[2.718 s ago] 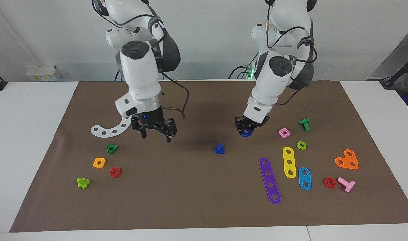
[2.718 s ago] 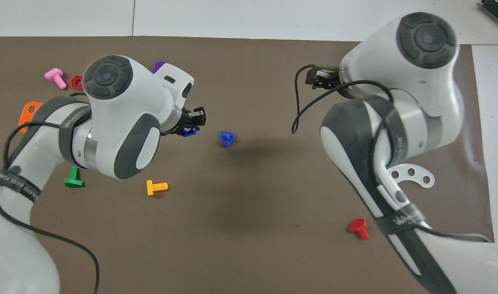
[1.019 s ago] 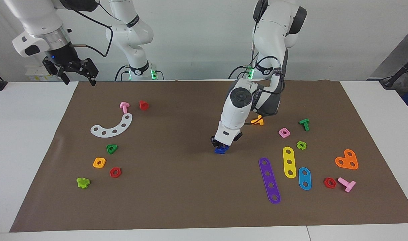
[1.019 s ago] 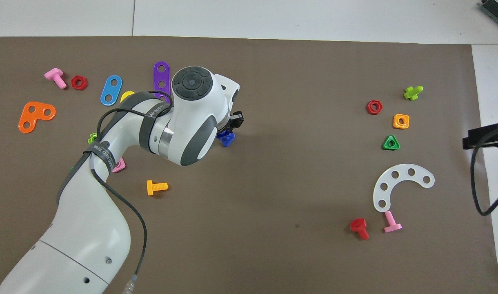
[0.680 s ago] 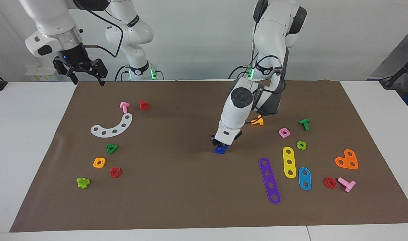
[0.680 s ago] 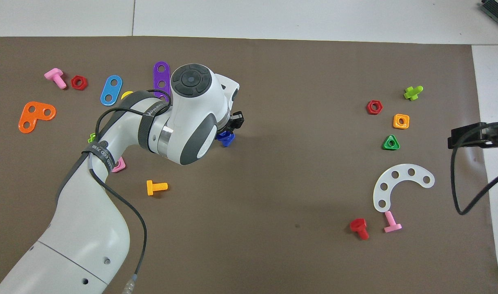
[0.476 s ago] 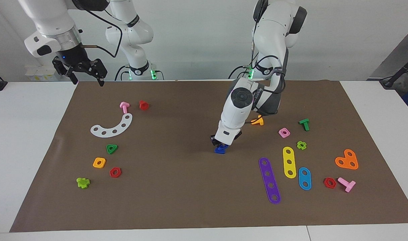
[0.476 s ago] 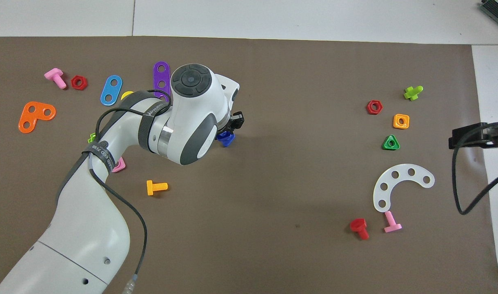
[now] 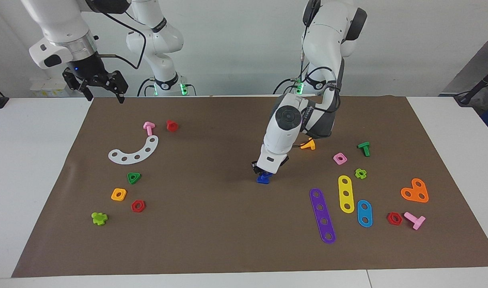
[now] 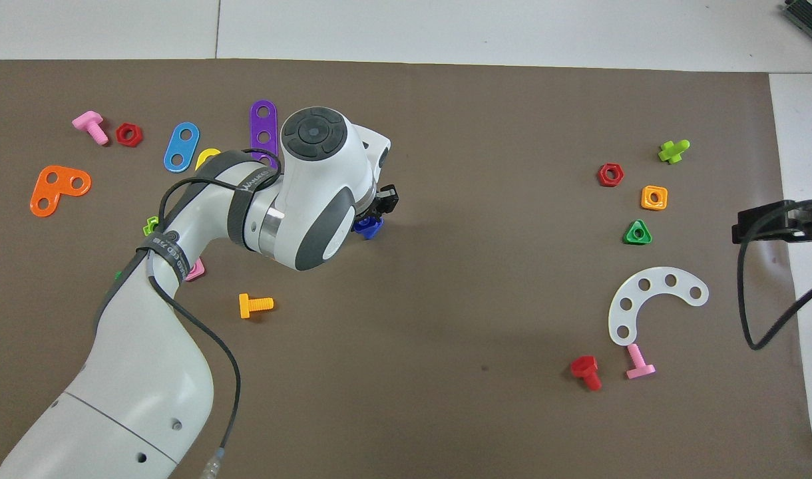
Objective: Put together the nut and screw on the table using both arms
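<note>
Left hand [image 9: 264, 171]: low over the middle of the brown mat [image 9: 212, 236], tilted, fingers pointing down at the blue parts; clenched on the nut [image 9: 265, 173], which it holds right above the screw.
Nut: blue, only a sliver showing between the fingers; whether it is seated on the shaft cannot be told.
Screw [image 9: 263, 180]: blue, resting on its flat triangular head on the mat in mid-worktop, long axis upright, shaft pointing up into the left hand; one corner of the head points toward the robots.
Right hand [image 9: 95, 83]: raised over the mat's corner at the right arm's end of the worktop [image 9: 32, 160], waiting; fingers spread, holding nothing.
Nearby parts: orange bolt [image 9: 308, 145] lying nearer to the robots than the screw; purple strip [image 9: 322, 215] farther from them, toward the left arm's end.
</note>
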`<state>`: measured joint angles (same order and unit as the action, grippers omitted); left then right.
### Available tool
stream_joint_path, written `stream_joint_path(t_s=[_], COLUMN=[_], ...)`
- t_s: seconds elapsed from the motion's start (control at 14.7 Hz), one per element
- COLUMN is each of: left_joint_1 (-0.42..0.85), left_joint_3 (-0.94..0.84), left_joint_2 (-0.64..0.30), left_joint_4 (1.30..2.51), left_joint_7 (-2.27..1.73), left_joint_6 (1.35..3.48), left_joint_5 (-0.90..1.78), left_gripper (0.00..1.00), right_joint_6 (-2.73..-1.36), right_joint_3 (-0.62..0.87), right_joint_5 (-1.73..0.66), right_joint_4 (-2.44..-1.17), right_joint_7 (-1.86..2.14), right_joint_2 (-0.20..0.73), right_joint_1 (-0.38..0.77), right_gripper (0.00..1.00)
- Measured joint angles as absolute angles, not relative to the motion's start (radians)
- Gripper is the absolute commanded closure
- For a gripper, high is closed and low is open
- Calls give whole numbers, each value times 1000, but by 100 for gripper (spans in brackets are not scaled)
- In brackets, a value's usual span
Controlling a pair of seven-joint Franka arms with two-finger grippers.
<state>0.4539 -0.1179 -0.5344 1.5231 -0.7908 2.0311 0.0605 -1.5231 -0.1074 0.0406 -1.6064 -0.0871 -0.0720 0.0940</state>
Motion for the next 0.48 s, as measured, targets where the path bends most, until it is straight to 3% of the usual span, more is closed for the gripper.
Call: stream_joint_path(t_s=[0.48], left_joint_1=[466], left_joint_3=[-115], left_joint_2=[-533], left_joint_4=[1578], left_joint_7=[-800], left_joint_6=[2087], left_joint_5=[62], left_gripper=[90], right_joint_6=[-1523], right_joint_3=[-108], right_joint_5=[41], right_joint_4=[-1608], right_joint_7=[-87], right_joint_2=[-73], right_joint_1=[89], right_gripper=[0])
